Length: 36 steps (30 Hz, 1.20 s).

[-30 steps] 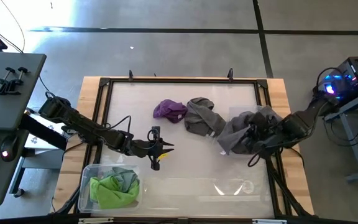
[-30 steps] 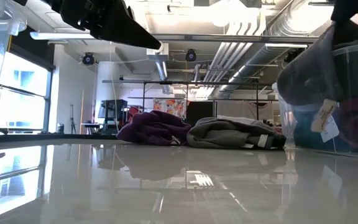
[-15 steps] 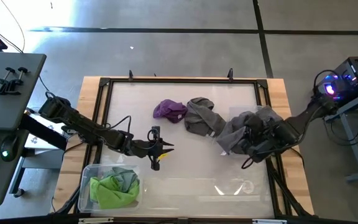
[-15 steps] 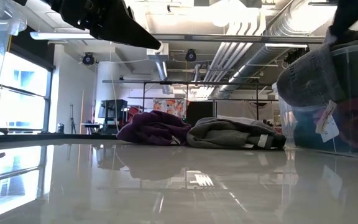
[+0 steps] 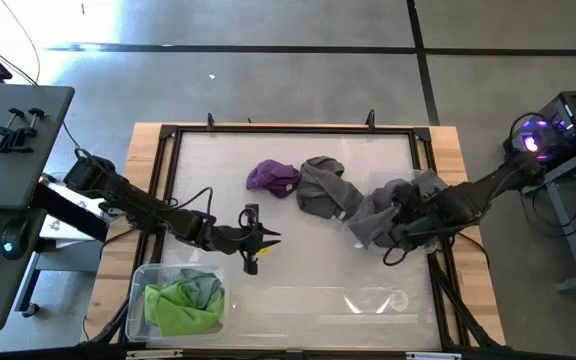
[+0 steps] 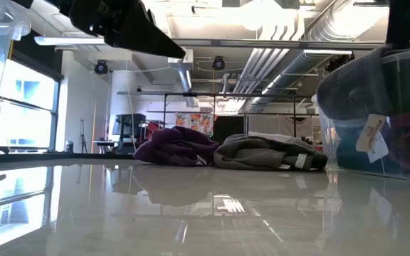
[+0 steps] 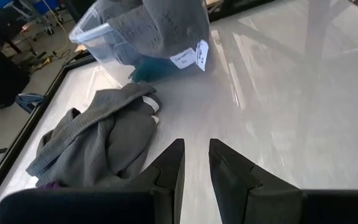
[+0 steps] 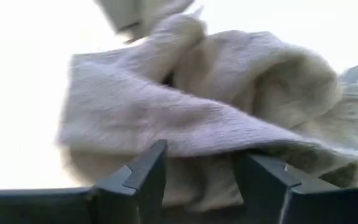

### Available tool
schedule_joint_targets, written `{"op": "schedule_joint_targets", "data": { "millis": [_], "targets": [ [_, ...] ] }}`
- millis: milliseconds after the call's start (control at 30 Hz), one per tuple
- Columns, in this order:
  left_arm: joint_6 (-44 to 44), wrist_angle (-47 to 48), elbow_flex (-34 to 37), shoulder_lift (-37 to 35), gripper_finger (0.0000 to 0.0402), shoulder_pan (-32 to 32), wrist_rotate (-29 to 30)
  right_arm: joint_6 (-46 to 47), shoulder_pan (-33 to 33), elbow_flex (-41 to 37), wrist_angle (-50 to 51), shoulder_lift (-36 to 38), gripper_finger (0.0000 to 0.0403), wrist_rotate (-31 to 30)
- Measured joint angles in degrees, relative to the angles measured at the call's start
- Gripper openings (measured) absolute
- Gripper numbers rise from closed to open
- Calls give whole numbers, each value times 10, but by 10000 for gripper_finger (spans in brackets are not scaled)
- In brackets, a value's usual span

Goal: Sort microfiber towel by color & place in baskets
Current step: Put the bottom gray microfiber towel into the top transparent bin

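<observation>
A purple towel (image 5: 273,177) and a grey towel (image 5: 323,188) lie bunched on the table's far middle, side by side, also low down in the low view as purple towel (image 6: 176,146) and grey towel (image 6: 262,151). A second grey towel (image 5: 386,210) is heaped on the clear bin (image 5: 423,190) at the right, one end hanging over its wall with a tag (image 6: 373,136). My right gripper (image 5: 400,222) is open over that heap. My left gripper (image 5: 268,237) hovers mid-table, its fingers a narrow gap apart. A clear bin (image 5: 138,300) at the near left holds lime green and grey cloths. My right gripper (image 8: 207,158) comes at the heaped grey towel (image 8: 197,106) from above, slanting toward the table's left. The cloth fills the gap between its open fingers (image 8: 148,177). Whether the pads touch the cloth I cannot tell. The towel rests on the bin.
The right bin (image 6: 376,153) also holds darker cloths, teal and dark red through its wall. A black frame (image 5: 288,128) runs around the glossy table top. Bare surface lies between the left gripper (image 7: 196,146) and the grey towel (image 7: 98,137).
My right arm has swung a little toward the table's near left over the right bin and partly back. The grey towel heaped on the bin, with its hanging tag, stayed about in place, only its top sinking a little. The left arm has kept still.
</observation>
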State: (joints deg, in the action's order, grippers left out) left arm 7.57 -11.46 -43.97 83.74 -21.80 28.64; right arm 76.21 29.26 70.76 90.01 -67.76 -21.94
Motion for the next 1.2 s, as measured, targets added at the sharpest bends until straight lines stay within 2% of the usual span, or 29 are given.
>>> {"op": "schedule_joint_targets", "data": {
  "millis": [167, 267, 333, 467, 533, 867, 1200],
  "targets": [
    [1, -14, 0, 0, 60, 0, 0, -24, 2, 71, -1, -1, 159, 85],
    [1, -17, 0, 0, 60, 0, 0, -50, 14, 85, -10, -1, 147, 91],
    [1, -18, 0, 0, 60, 0, 0, -85, 23, 77, -56, 0, 143, 94],
    [1, -18, 0, 0, 60, 0, 0, -172, 24, 41, -167, -3, 140, 75],
    [1, -20, 0, 0, 60, 0, 0, -188, 14, 20, -191, -5, 140, 67],
    [1, -22, 0, 0, 60, 0, 0, -145, -91, -92, -122, -3, 107, 43],
    [1, -22, 0, 0, 60, 0, 0, -126, -210, -227, -151, -3, 89, 64]
  ]
}}
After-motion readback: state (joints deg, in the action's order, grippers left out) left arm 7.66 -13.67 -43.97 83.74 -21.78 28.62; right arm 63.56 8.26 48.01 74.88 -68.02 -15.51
